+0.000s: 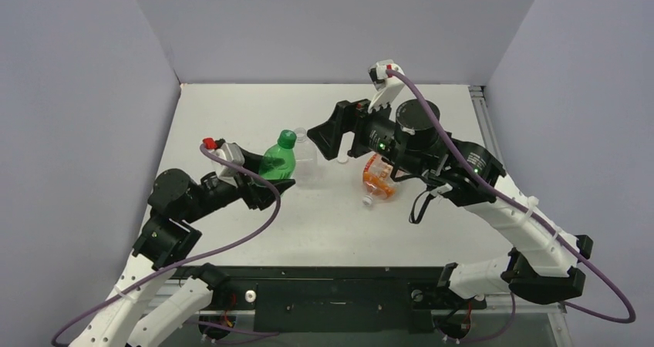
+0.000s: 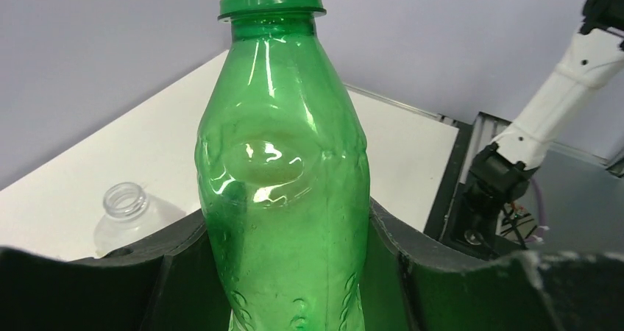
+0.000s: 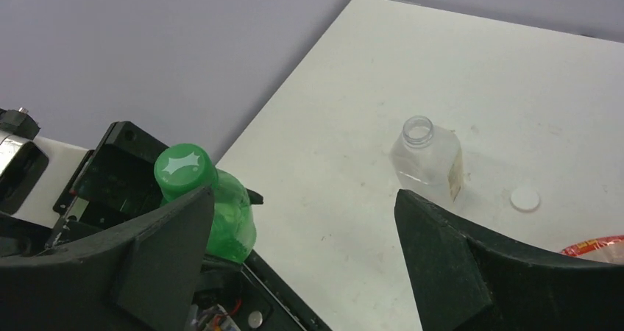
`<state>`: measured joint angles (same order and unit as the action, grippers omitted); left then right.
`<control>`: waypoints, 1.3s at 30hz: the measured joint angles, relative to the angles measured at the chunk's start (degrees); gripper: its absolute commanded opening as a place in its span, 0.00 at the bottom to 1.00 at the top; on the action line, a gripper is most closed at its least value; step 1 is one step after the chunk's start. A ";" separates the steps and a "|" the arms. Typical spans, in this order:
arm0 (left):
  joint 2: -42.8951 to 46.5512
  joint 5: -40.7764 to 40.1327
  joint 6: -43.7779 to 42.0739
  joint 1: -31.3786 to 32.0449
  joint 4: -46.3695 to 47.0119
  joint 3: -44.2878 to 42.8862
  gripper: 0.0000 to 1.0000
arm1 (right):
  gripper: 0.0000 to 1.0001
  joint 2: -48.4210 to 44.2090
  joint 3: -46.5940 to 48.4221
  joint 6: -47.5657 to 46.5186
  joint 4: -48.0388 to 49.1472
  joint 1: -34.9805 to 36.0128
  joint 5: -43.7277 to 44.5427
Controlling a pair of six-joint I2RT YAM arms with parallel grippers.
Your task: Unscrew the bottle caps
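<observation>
My left gripper [image 1: 266, 183] is shut on the green bottle [image 1: 276, 162] and holds it upright; its green cap [image 1: 287, 137] is on. In the left wrist view the green bottle [image 2: 283, 198] fills the space between the fingers [image 2: 441, 265]. My right gripper [image 1: 328, 135] is open and empty, just right of the green cap [image 3: 184, 168]. The clear squarish bottle [image 3: 427, 158] stands uncapped, with a loose white cap [image 3: 525, 198] on the table beside it. The orange bottle [image 1: 378, 177] lies on its side with its white cap [image 1: 368, 201] on.
The white table [image 1: 324, 231] is closed in by grey walls at the back and sides. The right arm reaches over the orange bottle. The clear bottle's open neck [image 2: 125, 198] shows behind my left finger.
</observation>
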<state>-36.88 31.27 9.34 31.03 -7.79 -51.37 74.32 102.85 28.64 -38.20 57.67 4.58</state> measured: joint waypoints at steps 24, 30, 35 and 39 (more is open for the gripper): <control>-3.32 -7.91 -9.51 1.18 -4.55 -0.22 0.00 | 0.69 15.80 15.96 9.90 -0.98 10.25 19.39; -3.32 -8.24 -9.81 1.20 -4.52 -0.22 0.00 | 0.64 15.56 13.60 11.15 -0.79 10.25 21.07; -3.37 -8.44 -9.79 1.20 -4.52 -0.66 0.00 | 0.60 15.47 10.80 11.76 -0.83 10.25 21.09; -3.61 -8.44 -9.79 1.20 -4.46 -1.64 0.00 | 0.49 15.43 9.57 12.31 -0.15 10.25 21.07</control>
<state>-40.49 22.83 -0.45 32.23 -12.25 -53.01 89.76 112.42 40.95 -38.35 67.92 25.65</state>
